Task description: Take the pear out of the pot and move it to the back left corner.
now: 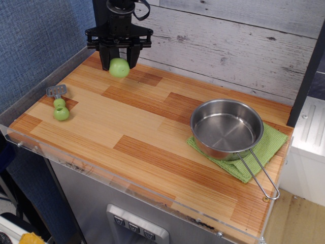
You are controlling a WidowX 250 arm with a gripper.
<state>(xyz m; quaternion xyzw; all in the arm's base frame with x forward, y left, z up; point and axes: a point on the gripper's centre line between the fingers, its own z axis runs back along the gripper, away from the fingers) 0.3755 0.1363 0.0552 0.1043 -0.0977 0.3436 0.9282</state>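
Note:
My black gripper [119, 62] is shut on the light-green pear [120, 68] and holds it just above the wood at the back left corner [96, 62], in front of the black upright post. The pear hangs between the two fingers, its round bottom showing. The shiny steel pot [226, 128] stands empty at the right on a green cloth, its wire loop handle pointing to the front right.
A small green two-ball toy with a grey metal head [60, 105] lies near the left edge. A green cloth [267, 146] lies under the pot. The whitewashed plank wall [228, 46] runs along the back and a blue textured wall [35, 46] along the left.

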